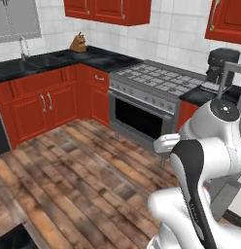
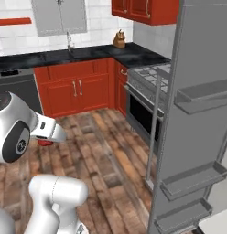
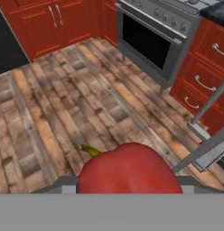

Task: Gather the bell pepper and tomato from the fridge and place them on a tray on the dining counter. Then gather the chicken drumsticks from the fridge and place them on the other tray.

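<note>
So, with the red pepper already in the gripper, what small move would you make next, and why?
Probably carry the bell pepper clear of the open fridge door toward the dining counter: the hand view shows the pepper at the gripper above bare floor, apparently held, with no tray in sight.

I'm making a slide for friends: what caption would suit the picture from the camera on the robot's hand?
A red bell pepper carried over the wooden kitchen floor, with the oven ahead.
</note>
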